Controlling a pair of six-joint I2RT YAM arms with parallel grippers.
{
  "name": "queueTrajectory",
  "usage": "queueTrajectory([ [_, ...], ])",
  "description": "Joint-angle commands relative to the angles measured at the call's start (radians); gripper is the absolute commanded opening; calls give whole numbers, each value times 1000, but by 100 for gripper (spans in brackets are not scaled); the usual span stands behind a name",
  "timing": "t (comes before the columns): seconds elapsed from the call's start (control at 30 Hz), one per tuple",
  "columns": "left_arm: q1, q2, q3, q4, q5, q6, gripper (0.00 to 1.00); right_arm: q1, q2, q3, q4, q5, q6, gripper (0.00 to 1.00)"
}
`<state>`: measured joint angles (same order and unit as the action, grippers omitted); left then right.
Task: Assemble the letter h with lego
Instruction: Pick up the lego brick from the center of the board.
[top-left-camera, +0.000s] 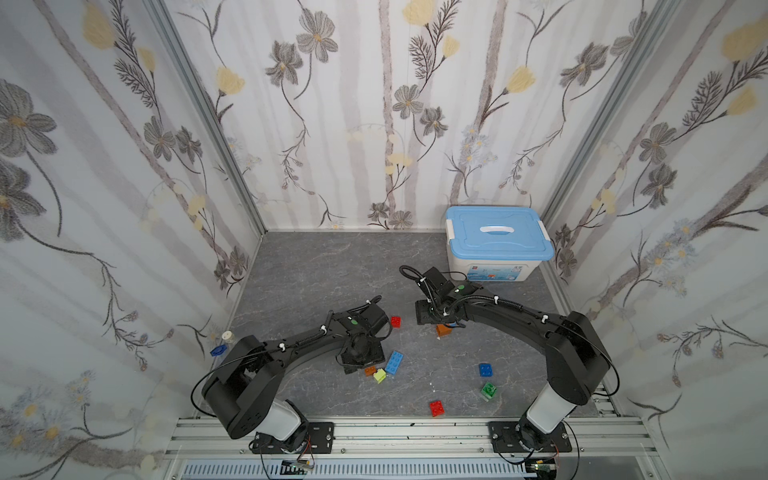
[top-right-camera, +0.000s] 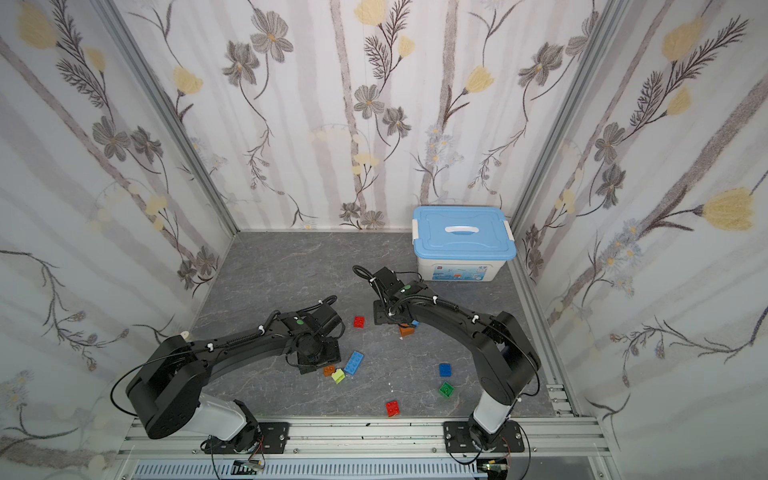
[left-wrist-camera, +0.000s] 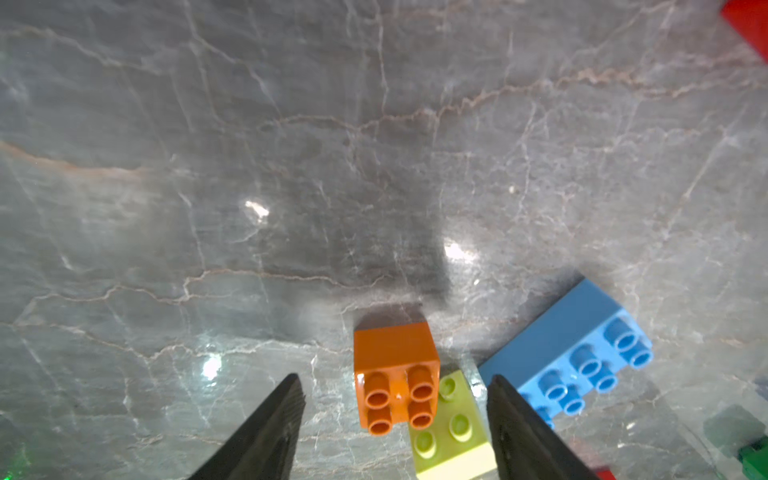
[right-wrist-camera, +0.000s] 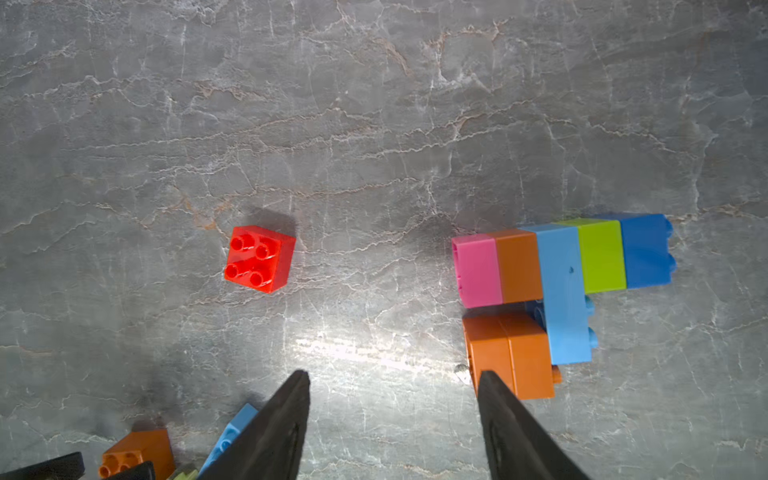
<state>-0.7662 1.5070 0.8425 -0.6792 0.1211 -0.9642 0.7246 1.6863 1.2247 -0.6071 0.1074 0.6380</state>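
Observation:
Seen from the left wrist, my left gripper (left-wrist-camera: 395, 376) is open just above the table, with an orange brick (left-wrist-camera: 395, 353) and a lime brick (left-wrist-camera: 453, 432) between its fingers, neither touched. A long light-blue brick (left-wrist-camera: 582, 353) lies just outside one finger. My right gripper (right-wrist-camera: 395, 372) is open over bare table with nothing in it. Beside one of its fingers lies a joined lego piece (right-wrist-camera: 561, 291) of pink, orange, light-blue, lime and blue bricks, flat on the table. In a top view only its orange end (top-left-camera: 444, 330) shows under the right arm.
Loose bricks lie around: red (top-left-camera: 395, 321) between the arms, blue (top-left-camera: 485, 369), green (top-left-camera: 488, 390) and red (top-left-camera: 436, 408) near the front, and blue (top-left-camera: 217, 351) by the left wall. A white storage box with a blue lid (top-left-camera: 494, 245) stands at the back right.

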Motion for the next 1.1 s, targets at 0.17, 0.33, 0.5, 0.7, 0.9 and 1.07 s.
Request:
queueTrajectory([
  [0.17, -2, 85, 2, 13, -3, -110, 57, 2, -68, -42, 45, 24, 6, 65],
  [0.33, -7, 88, 15, -8, -37, -118, 41, 1, -116, -66, 46, 44, 0, 65],
  [0.5, -7, 90, 77, -74, -100, -77, 34, -4, -137, -86, 48, 58, 1, 65],
  [0.7, 1, 95, 248, -189, -201, 107, 29, -24, -189, -129, 37, 72, -9, 66],
  [0.9, 13, 229, 477, -233, -230, 325, 28, -81, -270, -198, 43, 73, -11, 66],
  [1.07, 21, 432, 674, -285, -238, 439, 27, -111, -355, -251, 38, 74, -29, 66],
])
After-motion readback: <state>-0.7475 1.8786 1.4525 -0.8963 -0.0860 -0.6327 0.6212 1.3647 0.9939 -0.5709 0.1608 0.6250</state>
